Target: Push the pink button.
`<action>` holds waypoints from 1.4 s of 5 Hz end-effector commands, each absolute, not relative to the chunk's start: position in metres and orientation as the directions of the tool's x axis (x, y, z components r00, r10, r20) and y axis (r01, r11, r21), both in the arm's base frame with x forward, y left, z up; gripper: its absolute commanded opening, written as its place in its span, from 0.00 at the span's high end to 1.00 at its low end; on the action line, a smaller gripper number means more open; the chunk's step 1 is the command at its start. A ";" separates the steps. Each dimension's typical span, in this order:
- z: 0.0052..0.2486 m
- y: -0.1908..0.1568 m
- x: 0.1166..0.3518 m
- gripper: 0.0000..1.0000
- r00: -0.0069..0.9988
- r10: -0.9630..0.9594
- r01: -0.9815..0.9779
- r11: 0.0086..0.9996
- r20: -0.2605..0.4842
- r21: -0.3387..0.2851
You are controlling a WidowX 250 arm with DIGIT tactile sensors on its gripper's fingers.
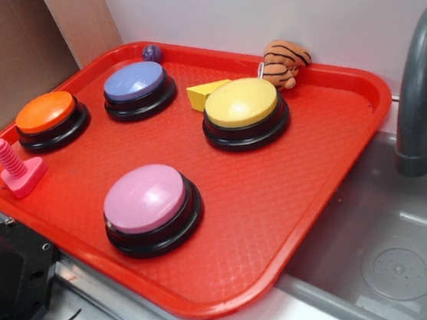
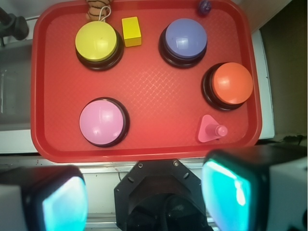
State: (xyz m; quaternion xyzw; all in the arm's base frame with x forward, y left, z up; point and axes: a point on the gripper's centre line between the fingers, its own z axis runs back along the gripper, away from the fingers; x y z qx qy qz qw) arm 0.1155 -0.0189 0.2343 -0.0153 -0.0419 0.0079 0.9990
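1. Step in hand: approach. My gripper (image 2: 144, 199) hangs high above the near edge of the red plastic tray (image 2: 159, 101), touching nothing; the press is not yet made, by my judgement.
2. My 2 fingers (image 2: 231, 192) stand wide apart at the bottom of the wrist view, with nothing between them.
3. Target: the large round dome button with a glossy pale pink top on a black ring base (image 2: 100, 121) sits on the tray at about 8 o'clock from the tray's centre in the wrist view; in the exterior view (image 1: 146, 201) it is the button nearest the camera.
4. Orientation: the pink button is round, so it has no long axis in plan; its dome faces straight up, and its press axis is vertical.
5. Next move, as I judge it: travel forward and toward 11 o'clock until I am over the dome, narrow my fingers, then descend vertically onto its crown.
6. Not to be confused: the blue-purple dome button (image 2: 185, 39) at 1 o'clock, the orange dome button (image 2: 232, 83) at 3 o'clock, the yellow dome button (image 2: 96, 41) at 11 o'clock, and the small pink threaded bolt toy (image 2: 211, 130) at 4 o'clock, all well apart from the target.
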 end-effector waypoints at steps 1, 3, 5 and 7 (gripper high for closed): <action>0.234 -0.019 0.116 0.00 0.996 0.017 -0.014 0.999 0.083 -0.031; 0.155 -0.098 0.152 0.00 0.876 -0.464 0.466 0.885 0.132 0.021; 0.098 -0.102 0.151 0.00 0.768 -0.635 0.633 0.772 0.083 0.051; 0.045 -0.092 0.155 0.00 0.792 -0.611 0.611 0.792 0.003 0.018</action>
